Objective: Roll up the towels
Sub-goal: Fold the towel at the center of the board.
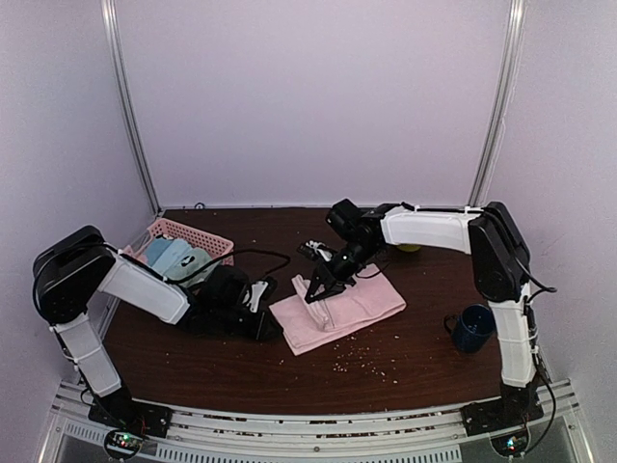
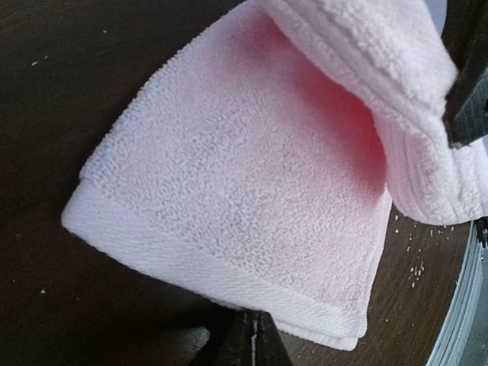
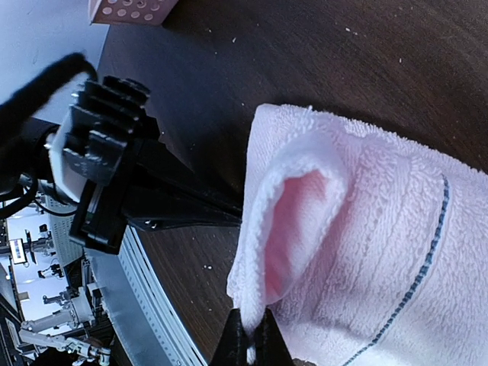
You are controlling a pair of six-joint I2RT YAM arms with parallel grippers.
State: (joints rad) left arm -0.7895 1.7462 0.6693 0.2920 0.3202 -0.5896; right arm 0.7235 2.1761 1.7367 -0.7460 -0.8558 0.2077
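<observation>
The pale pink towel (image 1: 337, 309) lies folded in the middle of the dark table. My right gripper (image 1: 318, 289) is shut on the middle of the top layer's left end and holds that end lifted and curled over; in the right wrist view the cloth (image 3: 381, 229) bunches up from the shut jaws (image 3: 252, 339). My left gripper (image 1: 274, 323) lies low at the towel's near-left edge. Its jaws (image 2: 255, 335) are shut, tips pinched at the hem of the towel (image 2: 229, 191). A pale green towel (image 1: 196, 262) lies in the basket.
The pink basket (image 1: 217, 241) stands at the back left with blue-grey towels (image 1: 159, 253) in it. A blue mug (image 1: 473, 328) stands at the right, near the right arm. A yellow object (image 1: 410, 247) lies behind the right arm. Crumbs are scattered in front of the towel.
</observation>
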